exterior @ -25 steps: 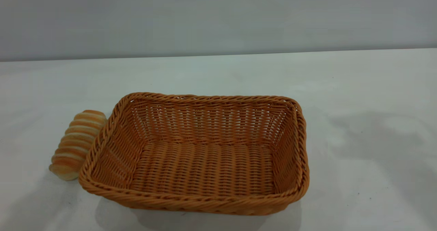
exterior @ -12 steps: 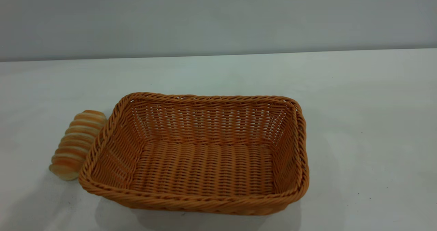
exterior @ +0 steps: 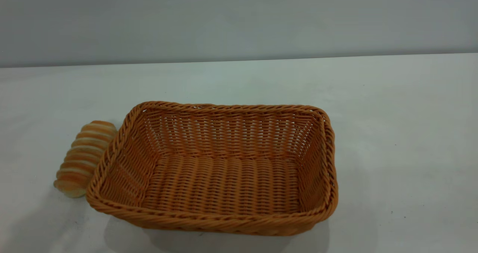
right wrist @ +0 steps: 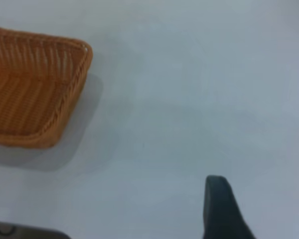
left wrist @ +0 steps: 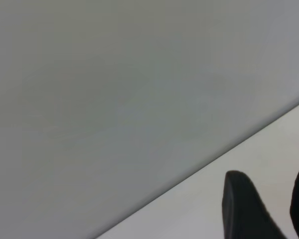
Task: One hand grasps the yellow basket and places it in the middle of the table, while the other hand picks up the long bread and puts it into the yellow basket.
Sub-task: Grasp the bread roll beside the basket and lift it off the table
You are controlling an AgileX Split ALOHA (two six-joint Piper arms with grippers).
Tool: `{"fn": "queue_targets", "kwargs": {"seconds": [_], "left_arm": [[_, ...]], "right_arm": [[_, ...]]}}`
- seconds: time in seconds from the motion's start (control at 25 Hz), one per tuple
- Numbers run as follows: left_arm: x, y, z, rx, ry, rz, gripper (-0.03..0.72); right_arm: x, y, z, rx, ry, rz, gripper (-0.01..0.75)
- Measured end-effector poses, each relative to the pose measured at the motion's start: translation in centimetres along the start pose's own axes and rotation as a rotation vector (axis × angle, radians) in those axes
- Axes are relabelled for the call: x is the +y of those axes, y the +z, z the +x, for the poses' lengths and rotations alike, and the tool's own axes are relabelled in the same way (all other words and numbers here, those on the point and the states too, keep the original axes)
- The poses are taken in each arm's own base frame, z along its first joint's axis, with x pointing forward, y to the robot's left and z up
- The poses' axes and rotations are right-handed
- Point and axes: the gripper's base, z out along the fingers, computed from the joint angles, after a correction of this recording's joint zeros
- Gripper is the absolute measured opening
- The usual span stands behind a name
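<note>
White table (exterior: 392,107) fills the exterior view, neither arm visible in it. Yellow basket (exterior: 213,169) sits upright roughly mid-table, slightly left of centre and toward the near edge, nothing inside; the placing step looks done or nearly so, judging from position alone. Long bread (exterior: 83,157) lies on the table just left of the basket, striped side up, its right flank touching or nearly touching the basket's left rim, so not yet picked. That closeness probably makes a grasp awkward: fingers would need room on the basket side, so an end-to-end or top-down grip across the free sides seems more workable. Right gripper (right wrist: 256,209) hovers over bare table well to the right of the basket, which shows at the edge of its wrist view; two dark fingers with a wide gap, nothing between, so spread. Left gripper (left wrist: 266,206) points toward the wall and far table edge, away from the bread; fingers apart, holding nothing.
</note>
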Motion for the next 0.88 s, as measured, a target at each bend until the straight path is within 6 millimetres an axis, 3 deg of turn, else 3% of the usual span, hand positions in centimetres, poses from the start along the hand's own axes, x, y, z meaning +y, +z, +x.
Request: {"fn": "queue_targets", "kwargs": {"seconds": [0.16, 0.32, 0.56, 0.72, 0.88], "left_arm": [[0.0, 0.4, 1.9, 0.071, -0.020, -0.030, 0.294], [0.2, 0.5, 5.7, 0.180, -0.096, -0.033, 0.294], [3.0, -0.7, 11.7, 0.319, -0.310, -0.094, 0.294], [3.5, -1.3, 13.5, 0.341, -0.425, -0.061, 0.294], [2.5, -0.4, 15.7, 0.439, -0.489, 0.041, 0.294]], "right_arm": [[0.0, 0.1, 0.4, -0.002, 0.000, 0.000, 0.444], [0.0, 0.1, 0.4, -0.002, 0.002, 0.000, 0.444], [0.0, 0.1, 0.4, 0.003, -0.027, -0.001, 0.444], [0.0, 0.1, 0.5, 0.015, -0.041, 0.000, 0.444], [0.0, 0.1, 0.6, 0.023, -0.047, 0.000, 0.444]]}}
